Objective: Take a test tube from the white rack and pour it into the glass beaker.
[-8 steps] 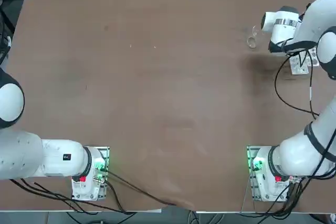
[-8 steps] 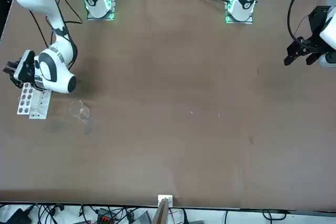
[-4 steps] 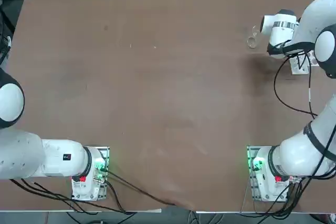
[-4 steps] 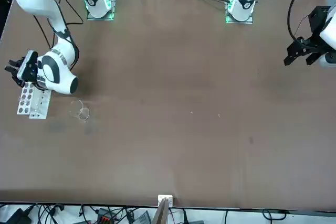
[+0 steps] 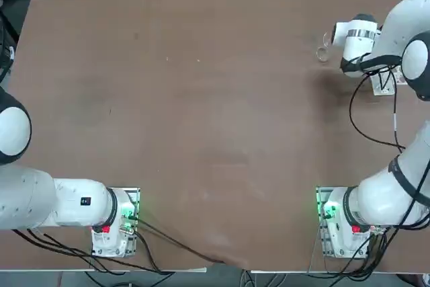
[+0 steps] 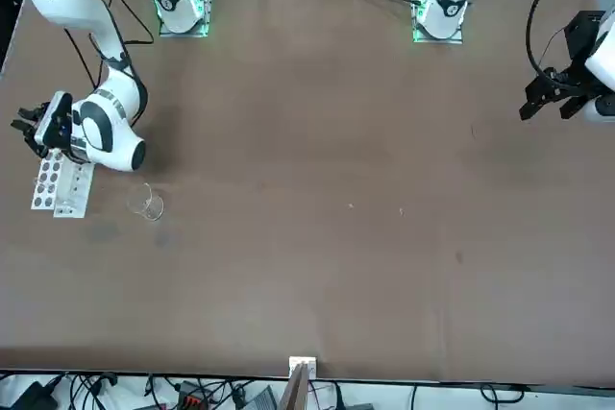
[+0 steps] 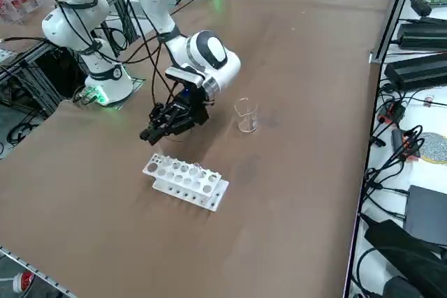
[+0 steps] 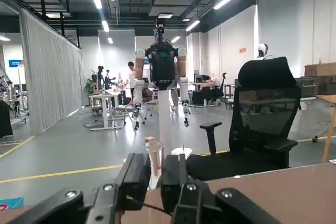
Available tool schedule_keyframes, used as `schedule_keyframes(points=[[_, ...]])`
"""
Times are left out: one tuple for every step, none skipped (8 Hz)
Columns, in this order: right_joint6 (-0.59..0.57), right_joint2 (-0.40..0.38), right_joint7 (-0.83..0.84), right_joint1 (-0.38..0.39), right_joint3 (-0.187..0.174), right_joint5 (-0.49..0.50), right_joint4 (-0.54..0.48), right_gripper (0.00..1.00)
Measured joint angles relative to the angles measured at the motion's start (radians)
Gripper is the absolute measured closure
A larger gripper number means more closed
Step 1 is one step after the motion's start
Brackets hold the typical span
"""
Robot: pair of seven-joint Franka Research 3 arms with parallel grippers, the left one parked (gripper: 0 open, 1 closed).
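**A:** Test tube first: where is it? In the top view I can't pick it out.

**B:** Nor can I. There the white rack (image 5: 384, 84) sits at two o'clock on the table (image 5: 201, 112), and the glass beaker (image 5: 323, 50) is near it, at ten o'clock from it. The right arm (image 5: 356, 33) has slid a little toward eight o'clock, so slightly less of the rack shows.

**A:** And the front view?

**B:** The right gripper (image 6: 21, 127) overlapped the rack's end a second ago. Now it stands just off that end, at twelve o'clock from the rack. The beaker is at three o'clock from the rack, empty as far as I can tell.

**A:** The side view?

**B:** The gripper hangs level above the rack's end, at eleven o'clock from it, with the beaker at one o'clock.

**A:** The wrist view?

**B:** The fingers (image 8: 137, 174) are clenched on a clear test tube (image 8: 154, 156), which stands upright between them.

**A:** Meaning?

**B:** I judge the tube is drawn free of the rack. Lowering it into the rack and letting go are left to do.
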Motion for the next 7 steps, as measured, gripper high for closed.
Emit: schedule_keyframes(points=[[0.003, 0.000, 0.002, 0.000, 0.000, 0.000, -0.003, 0.81], [0.012, 0.000, 0.003, 0.000, 0.000, 0.000, -0.003, 0.81], [0.023, 0.000, 0.004, -0.001, 0.000, 0.000, -0.003, 0.81], [0.034, 0.000, 0.005, -0.001, 0.000, 0.000, -0.003, 0.81], [0.048, 0.001, 0.005, -0.001, 0.000, 0.000, -0.003, 0.81], [0.057, 0.003, 0.005, -0.002, 0.000, 0.000, -0.003, 0.81], [0.070, 0.008, 0.005, -0.004, -0.001, 0.000, -0.003, 0.81]])
